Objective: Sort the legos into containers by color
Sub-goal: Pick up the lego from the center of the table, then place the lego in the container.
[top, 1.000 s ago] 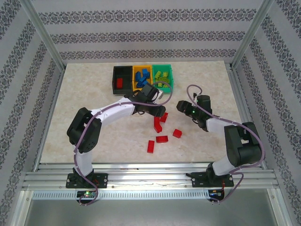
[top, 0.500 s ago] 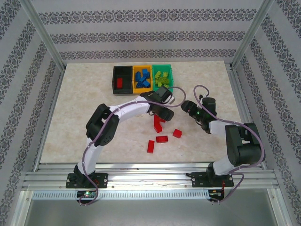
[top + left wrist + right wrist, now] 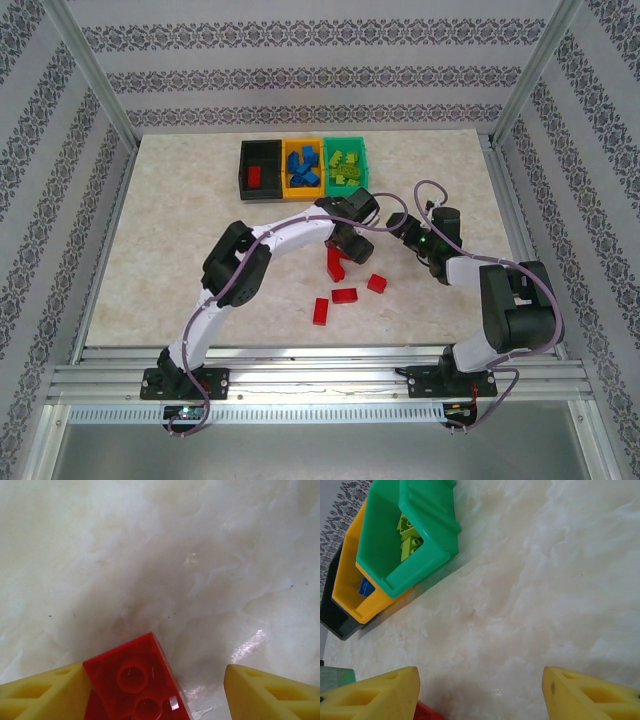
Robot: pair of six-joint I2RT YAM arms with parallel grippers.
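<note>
Nearest me, loose red legos (image 3: 344,295) lie on the table (image 3: 170,230). My left pincer (image 3: 155,670) stands apart astride a red brick (image 3: 132,680) that touches one finger; I judge it is placed to close. The right pincer (image 3: 480,675) gapes, empty. Its wrist view shows lime bricks (image 3: 407,532) inside the teal bin (image 3: 425,505). Overhead, the far black bin (image 3: 244,165) holds one red.

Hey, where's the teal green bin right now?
Top view: the teal green bin sits at the right end of the three-bin row near the table's far edge, beside the orange-yellow bin, with lime bricks inside.
</note>
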